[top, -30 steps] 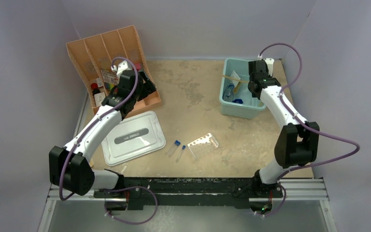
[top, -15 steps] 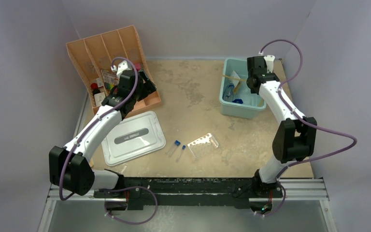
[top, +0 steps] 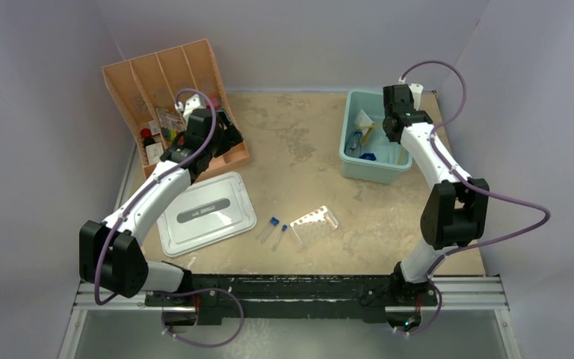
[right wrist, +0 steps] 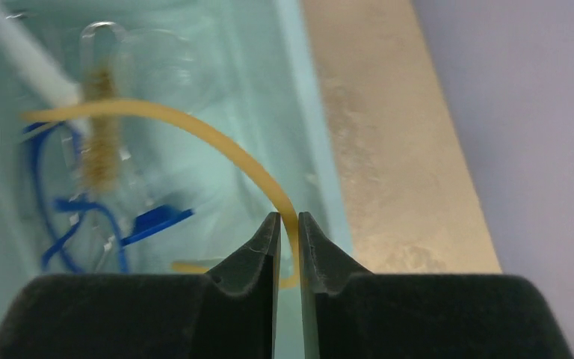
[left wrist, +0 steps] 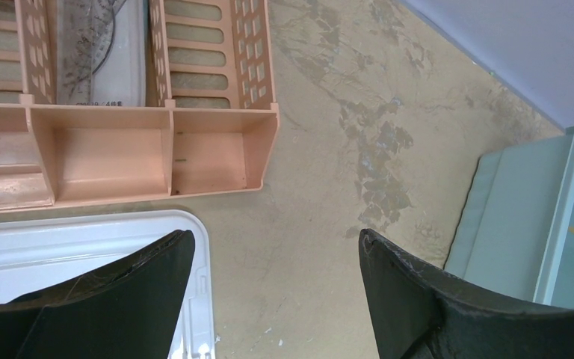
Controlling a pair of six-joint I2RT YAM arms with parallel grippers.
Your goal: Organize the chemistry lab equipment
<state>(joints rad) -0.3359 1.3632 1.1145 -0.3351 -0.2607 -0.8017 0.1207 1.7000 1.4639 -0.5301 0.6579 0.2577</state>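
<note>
Top external view: sandy table (top: pixel 299 149), both arms stretched to its far side, the left by the orange divided organizer (top: pixel 164 75), the right over a pale teal bin (top: pixel 377 170).
Right gripper (right wrist: pixel 288 221): fingers pressed almost together, clamped on the tan rubber tube (right wrist: pixel 194 131), above the inside of the bin close to one wall.
Tan rubber tube: curving in an arch from the clamped fingers across the inside of the bin, with a short end poking out just below the fingers.
Other bin contents: blue-framed clear goggles (right wrist: pixel 60 224), a bristle brush (right wrist: pixel 99 149) and a small blue piece (right wrist: pixel 153 218), all low in the bin and blurred.
Left gripper (left wrist: pixel 276 243): fingers wide apart, nothing between them, hanging over bare table just beside the organizer's near corner and a corner of the grey lid (top: pixel 205 213).
Blue-capped test tubes (top: pixel 271 226): two, lying side by side near the table's middle, between the lid and the rack.
Clear holed rack (top: pixel 315 222): on the table just right of the tubes, well apart from the bin.
Small loose items (top: pixel 157 127): clustered in the organizer's near-left compartments.
</note>
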